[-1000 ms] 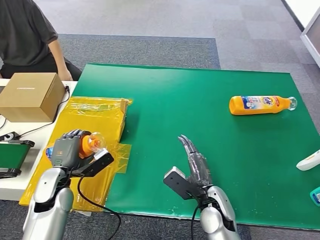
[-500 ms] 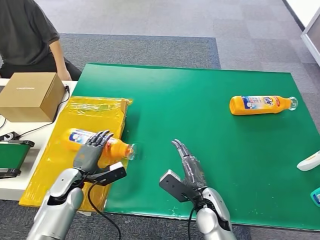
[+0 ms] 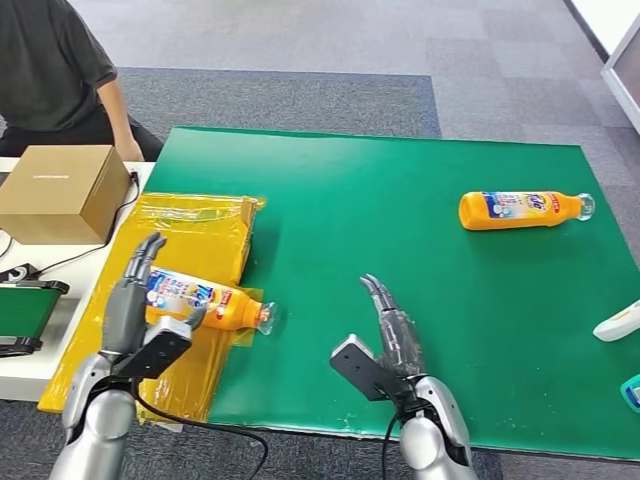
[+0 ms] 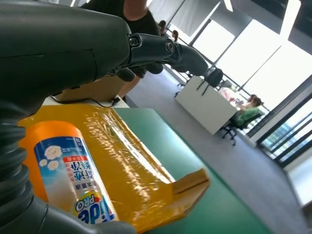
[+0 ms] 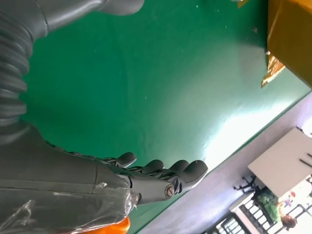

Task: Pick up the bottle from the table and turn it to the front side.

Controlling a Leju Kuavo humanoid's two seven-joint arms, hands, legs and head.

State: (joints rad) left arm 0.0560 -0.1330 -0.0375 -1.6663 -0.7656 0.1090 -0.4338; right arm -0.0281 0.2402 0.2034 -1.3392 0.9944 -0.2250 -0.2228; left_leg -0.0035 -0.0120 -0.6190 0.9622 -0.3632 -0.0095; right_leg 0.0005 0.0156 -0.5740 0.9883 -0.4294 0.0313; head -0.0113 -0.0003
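Lying on its side on the yellow plastic-wrapped package [image 3: 189,240], the orange bottle [image 3: 207,301] points its clear cap toward the green mat [image 3: 377,220], with its printed label turned up. The left hand [image 3: 130,300] is beside the base end of this bottle, fingers straight and spread; from the head view I cannot tell whether the palm touches it. The left wrist view comes much closer: the bottle [image 4: 69,173] fills the space just under the thumb, its blue and white label is readable, and the dark fingers [image 4: 165,48] stretch out above it without closing on it, so this hand holds nothing. Behind the bottle in that view the crinkled yellow wrapping [image 4: 140,165] ends in a folded corner against the mat.

The right hand [image 3: 392,335] hovers over the mat, on the far side of the bottle's cap and apart from it, fingers extended and empty. The right wrist view shows these fingers [image 5: 162,170] lined up flat above the green surface [image 5: 147,73].

A second orange bottle [image 3: 521,209] lies well apart from the package, near the opposite end of the mat. Next to the package stands a cardboard box [image 3: 64,190], and a seated person [image 3: 53,70] is behind it.
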